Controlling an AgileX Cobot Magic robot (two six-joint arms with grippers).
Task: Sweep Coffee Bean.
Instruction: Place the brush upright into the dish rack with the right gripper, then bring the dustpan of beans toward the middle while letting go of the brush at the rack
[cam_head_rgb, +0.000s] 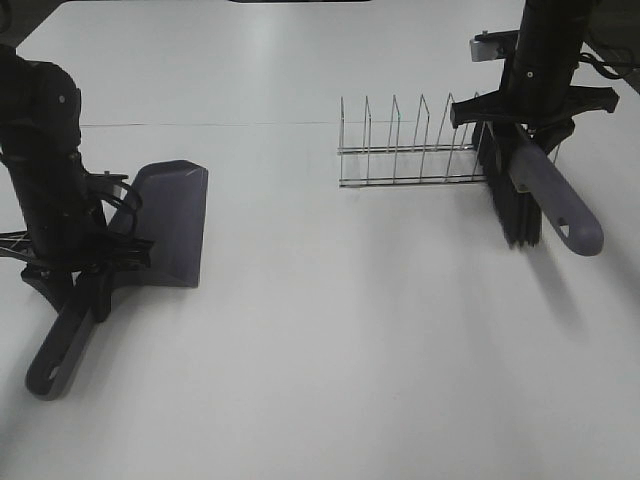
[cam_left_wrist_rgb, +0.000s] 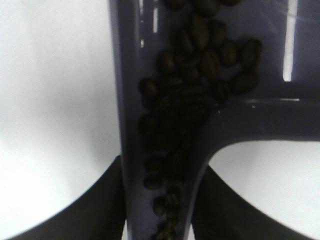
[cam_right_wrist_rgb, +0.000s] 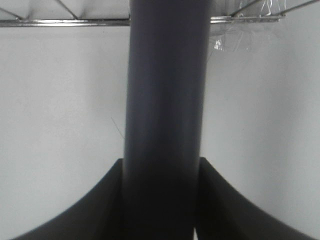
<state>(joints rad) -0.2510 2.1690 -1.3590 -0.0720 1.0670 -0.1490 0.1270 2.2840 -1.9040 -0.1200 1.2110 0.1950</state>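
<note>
Across the white tabletop (cam_head_rgb: 330, 390), the wire rack (cam_head_rgb: 405, 150) stood toward the back, right of centre. Over on the left, the purple dustpan (cam_head_rgb: 172, 222) was on the tabletop in the grip of the left arm (cam_head_rgb: 45, 170), handle slanting toward the camera. The left jaws were closed snug on either side of that handle. On the right, the brush (cam_head_rgb: 515, 200) hung bristles-down just beside the rack's right end. The right jaws were clamped around its thick grey handle (cam_right_wrist_rgb: 165, 100) (whether the bristles met the tabletop, I could not tell). And the coffee beans (cam_left_wrist_rgb: 185, 100)? All inside the dustpan, heaped in the scoop's back corner and spilling down the hollow of the handle.
</note>
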